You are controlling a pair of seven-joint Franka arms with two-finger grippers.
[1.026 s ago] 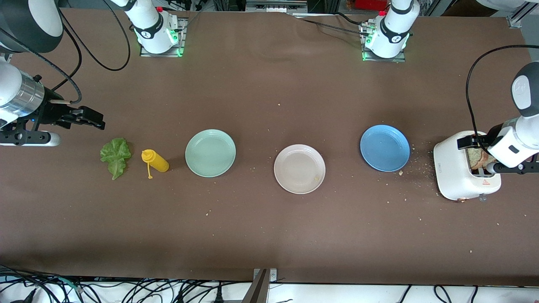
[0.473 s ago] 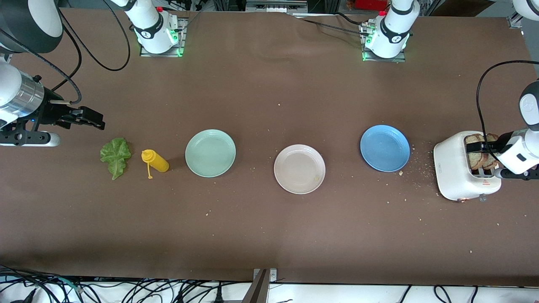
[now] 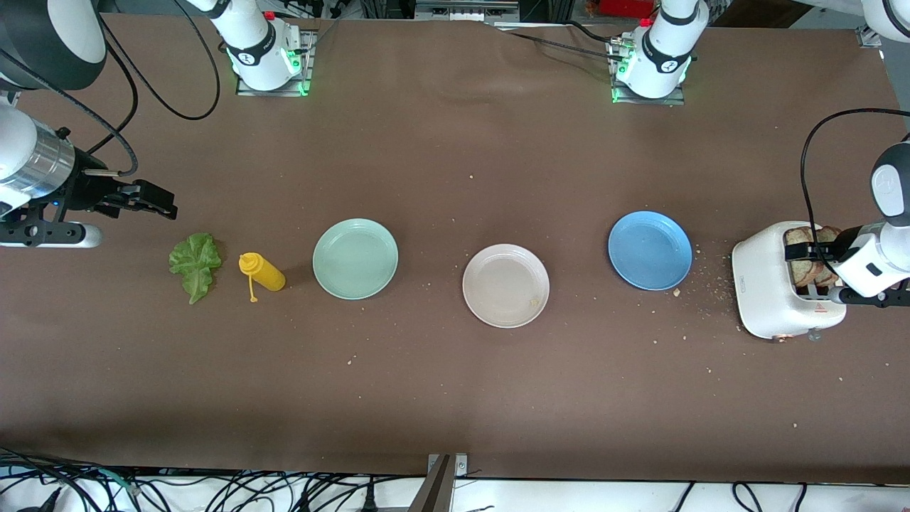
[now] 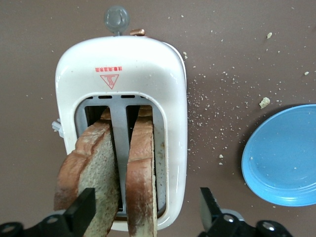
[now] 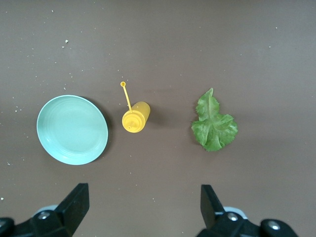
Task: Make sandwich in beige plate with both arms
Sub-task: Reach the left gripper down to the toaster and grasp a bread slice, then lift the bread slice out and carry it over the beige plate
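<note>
Front view: cables trail along the near edge of the brown table [image 3: 455, 398]. The beige plate [image 3: 505, 285] lies mid-table, crumbs scattered near it. The bread slices [image 4: 113, 168] stand in the toaster [image 3: 768, 291] at the left arm's end, between the left gripper's [image 4: 148, 212] spread fingers. The lettuce leaf [image 3: 193, 264] lies near the waiting right gripper [image 3: 158, 200], fingers spread.

blue plate [image 4: 281, 165] cut off, bread slices' [image 4: 89, 170] lower halves hidden

left pincer [image 4: 147, 210] spread, right pincer [image 5: 143, 205] spread
</note>
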